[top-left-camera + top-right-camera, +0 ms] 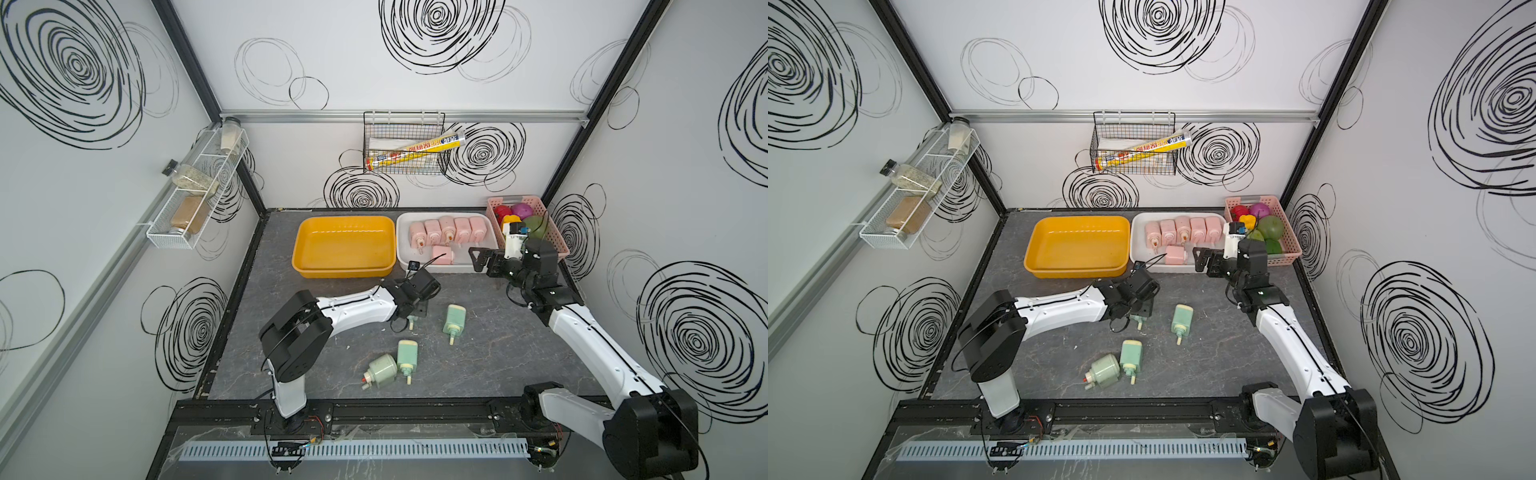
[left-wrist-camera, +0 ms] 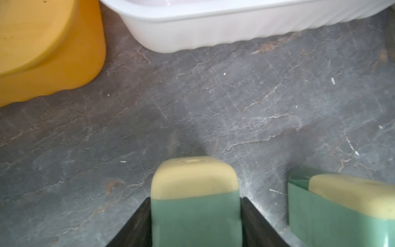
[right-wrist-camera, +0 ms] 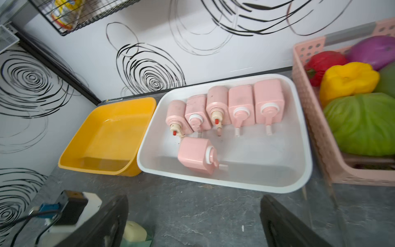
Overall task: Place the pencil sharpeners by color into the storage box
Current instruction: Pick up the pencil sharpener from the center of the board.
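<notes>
**Green sharpener clamped mid-table by the left arm**

A mint green pencil sharpener (image 2: 194, 192) is gripped between the closed-in jaws of the left gripper (image 1: 417, 312), with a second green sharpener (image 2: 342, 209) just beside it. A third green sharpener (image 1: 407, 356) and a fourth green sharpener (image 1: 382, 371) lie side by side nearer the front edge. Bare table (image 1: 498, 353) is left up to the near rims of the yellow tray (image 1: 343, 272) and the white tray (image 1: 405, 259), where six pink sharpeners (image 1: 446, 230) are kept. The right gripper (image 1: 482, 259) is held wide open, grasping nothing, at the white tray's front rim.
</notes>
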`<state>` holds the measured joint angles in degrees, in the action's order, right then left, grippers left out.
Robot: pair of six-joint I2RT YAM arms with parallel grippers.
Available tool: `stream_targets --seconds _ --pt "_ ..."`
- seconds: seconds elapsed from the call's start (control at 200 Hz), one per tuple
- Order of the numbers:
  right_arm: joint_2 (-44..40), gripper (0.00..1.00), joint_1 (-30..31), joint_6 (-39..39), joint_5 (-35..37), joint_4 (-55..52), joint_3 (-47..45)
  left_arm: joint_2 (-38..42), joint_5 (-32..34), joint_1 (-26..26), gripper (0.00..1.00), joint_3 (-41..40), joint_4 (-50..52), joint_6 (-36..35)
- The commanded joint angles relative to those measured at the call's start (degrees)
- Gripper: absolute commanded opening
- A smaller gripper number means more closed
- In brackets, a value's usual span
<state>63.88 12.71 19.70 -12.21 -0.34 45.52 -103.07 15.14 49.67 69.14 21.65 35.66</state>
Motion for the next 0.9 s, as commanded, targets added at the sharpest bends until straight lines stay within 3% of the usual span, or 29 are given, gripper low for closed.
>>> stream_targets --seconds 0.0,0.38,0.716,0.896 --pt "0.8 1.00 3.1 3.3 2.6 4.1 0.0 4.5 -1.8 -1.9 0.00 -1.1 -3.7 -5.3" --pt "0.9 1.00 8.2 15.0 0.0 10.4 -3.2 12.1 -1.8 -13.4 0.00 0.1 -1.8 -7.7" --pt "1.8 1.00 9.4 13.7 -0.7 6.4 -2.5 14.6 -6.5 -21.4 0.00 2.6 -8.0 -12.1" --pt "5.4 1.00 11.4 8.8 -3.9 2.3 1.9 9.1 -6.3 -23.9 0.00 11.2 -6.4 -13.3"
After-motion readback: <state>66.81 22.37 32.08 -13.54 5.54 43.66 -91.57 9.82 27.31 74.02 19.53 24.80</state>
